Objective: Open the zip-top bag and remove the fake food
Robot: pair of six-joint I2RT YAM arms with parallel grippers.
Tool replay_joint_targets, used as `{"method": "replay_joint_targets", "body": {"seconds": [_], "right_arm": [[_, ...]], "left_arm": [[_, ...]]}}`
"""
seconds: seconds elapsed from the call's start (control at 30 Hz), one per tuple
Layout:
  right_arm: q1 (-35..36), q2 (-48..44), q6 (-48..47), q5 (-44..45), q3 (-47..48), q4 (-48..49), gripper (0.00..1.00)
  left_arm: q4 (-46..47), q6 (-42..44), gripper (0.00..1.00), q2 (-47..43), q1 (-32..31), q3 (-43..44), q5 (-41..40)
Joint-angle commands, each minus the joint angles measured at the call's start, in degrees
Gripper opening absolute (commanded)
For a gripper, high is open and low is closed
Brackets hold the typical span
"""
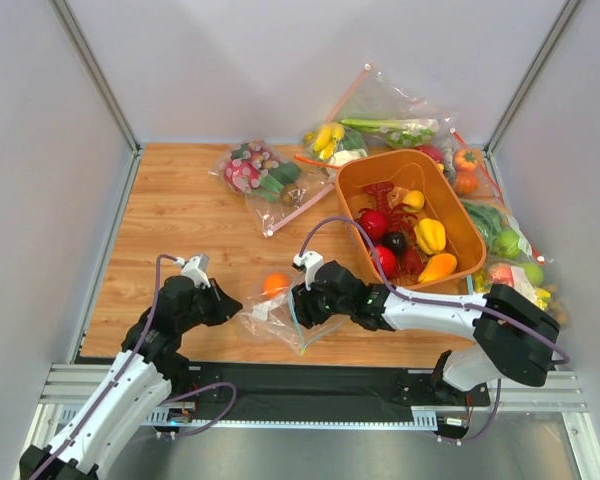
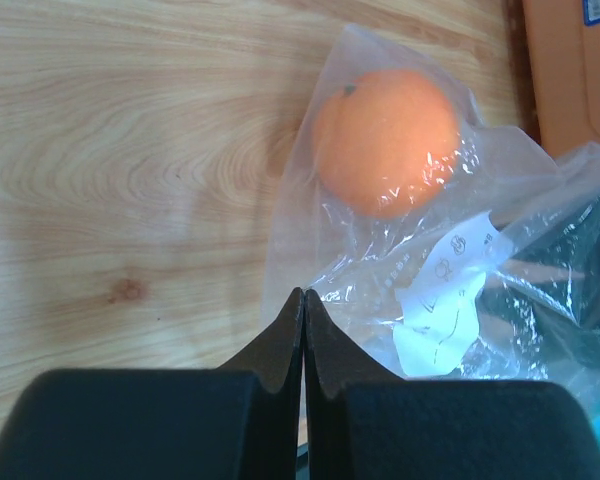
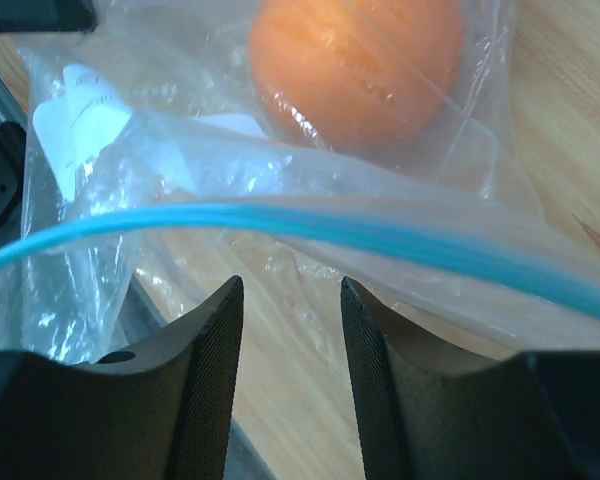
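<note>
Clear soft plastic zip-top bag (image 1: 280, 312), teal-blue zip strip (image 3: 280, 220), lay near-centre holding a round orange toy fruit (image 2: 385, 140). You would find it light, limp and slippery; take the strip's lips. Your left gripper (image 2: 302, 296) reached right, jaws pressed together at the bag's left edge; your right gripper (image 3: 290, 290) reached left, jaws spread before the strip.

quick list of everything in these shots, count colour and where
zip-top bag: one, clear with teal zip strip and white label, front of table between the claws
orange fake fruit: one, orange, inside that bag
bin: one, orange, right of centre
fake food: several, red, yellow, orange and dark, in the bin
other bags: several, clear with pink or orange strips, filled with toys, back and right edge
table: one, light wood
left claw: one, black, shut at the bag's left edge
right claw: one, black, open, at the teal strip
</note>
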Motion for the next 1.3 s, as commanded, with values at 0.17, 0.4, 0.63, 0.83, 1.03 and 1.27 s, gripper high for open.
{"method": "replay_joint_targets", "body": {"seconds": [0.17, 0.4, 0.63, 0.83, 1.03, 1.27], "right_arm": [[0.1, 3.5, 1.2, -1.1, -1.1, 14.7, 0.46], [0.1, 3.6, 0.6, -2.7, -2.2, 14.2, 0.45], [0.0, 4.2, 0.9, -2.9, -1.9, 14.0, 0.45], [0.1, 4.7, 1.5, -2.2, -1.8, 14.5, 0.45], [-0.1, 5.0, 1.9, -1.5, -1.6, 14.3, 0.45], [-2.2, 4.2, 4.9, 0.9, -2.4, 15.1, 0.46]], "left_arm": [[-1.7, 2.3, 0.43, 0.3, -0.7, 4.5, -0.1], [8.5, 4.7, 0.71, 13.8, -0.6, 11.8, -1.5], [21.7, 4.9, 0.75, 30.1, -0.5, 13.6, 3.2], [29.3, 3.6, 0.77, 36.2, -0.5, 13.0, 6.4], [32.1, 2.8, 0.77, 39.7, -0.6, 12.4, 8.5], [35.5, 1.0, 0.73, 42.6, -0.6, 9.1, 11.1]]}}
